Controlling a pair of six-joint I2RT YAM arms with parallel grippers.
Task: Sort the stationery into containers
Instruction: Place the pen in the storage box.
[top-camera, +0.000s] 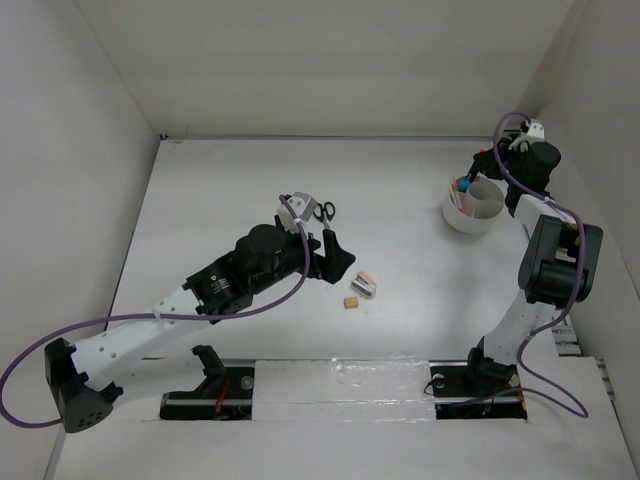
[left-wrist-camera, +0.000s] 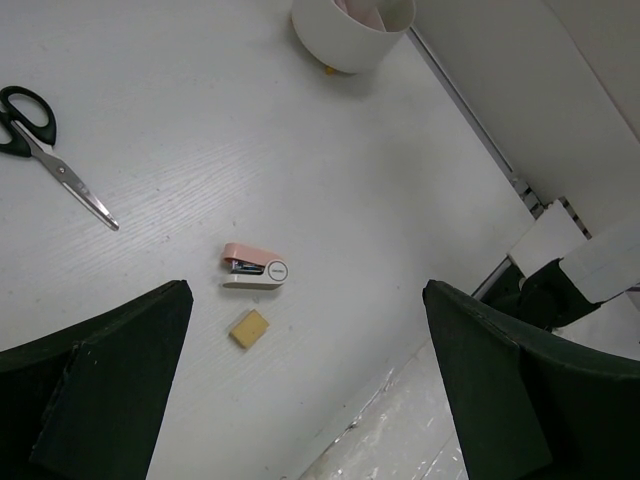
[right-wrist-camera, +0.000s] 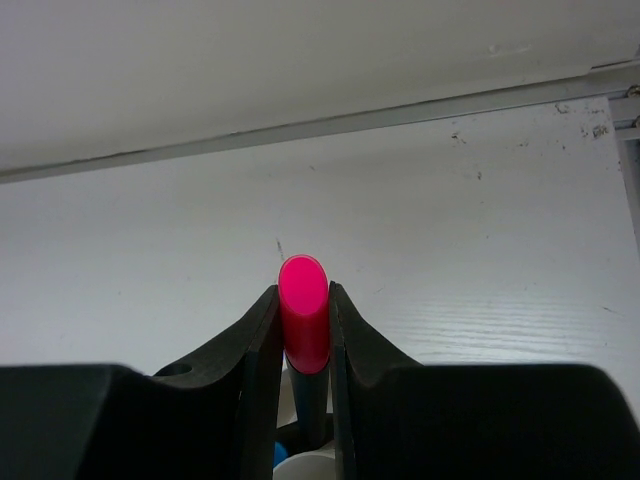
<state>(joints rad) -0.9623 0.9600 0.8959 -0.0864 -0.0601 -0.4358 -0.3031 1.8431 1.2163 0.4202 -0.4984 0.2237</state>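
Top view: white round cup (top-camera: 455, 216) sits on table (top-camera: 230, 190), far right side. R gripper (top-camera: 472, 176) hangs right over cup's opening; jaw state hard to read from this angle, and pink and blue bits show at cup's left inner edge. Black-handled scissors (top-camera: 325, 211) lie well left of cup, about level w/ it. Pink-and-white stapler (top-camera: 365, 286) lies left of cup and nearer the arm bases; tan eraser (top-camera: 351, 301) just beside stapler, on the side away from cup, not touching it. L gripper (top-camera: 335, 258) hovers left of cup, above the spot between scissors and stapler. L wrist view: L gripper (left-wrist-camera: 305, 297) spread wide, both dark fingers (left-wrist-camera: 110, 390) apart at the frame's lower corners, nothing between them. Cup (left-wrist-camera: 350, 45) at top edge, divider visible inside. Stapler (left-wrist-camera: 255, 270) and eraser (left-wrist-camera: 249, 328) lie flat on the tabletop well below cup in frame, eraser farther from it. Scissors (left-wrist-camera: 55, 165) lie far left of cup, blades shut, tips pointing twd stapler. R wrist view: R gripper (right-wrist-camera: 302, 300) pinching pink-and-black highlighter (right-wrist-camera: 303, 280), jaws pressed on both sides of its barrel, pink end up and upright. Cup rim (right-wrist-camera: 305, 468) shows just under the highlighter at frame bottom, w/ a blue speck beside it; can't tell which compartment the highlighter is over.
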